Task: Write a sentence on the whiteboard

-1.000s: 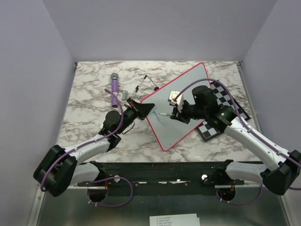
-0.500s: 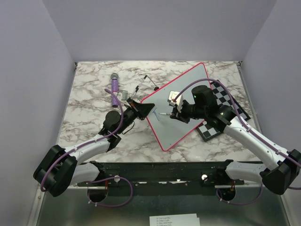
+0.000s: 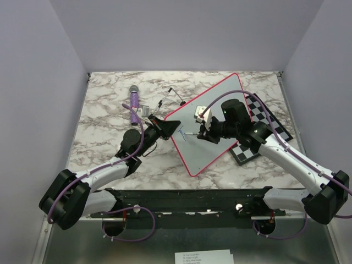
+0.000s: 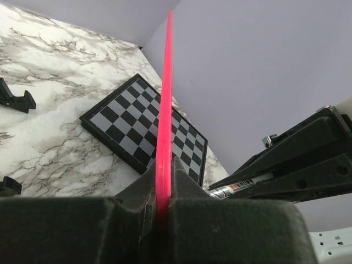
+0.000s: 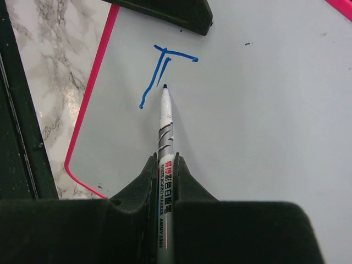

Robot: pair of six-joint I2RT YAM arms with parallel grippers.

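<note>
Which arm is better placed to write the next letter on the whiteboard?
Right. The right gripper is shut on the marker, its tip at the blue T on the whiteboard. The left gripper is clamped on the pink rim, probably steadying the board.

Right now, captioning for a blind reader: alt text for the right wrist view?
The right gripper, shut on a marker, holds its tip beside a blue T on the whiteboard; marble table shows at left.
</note>
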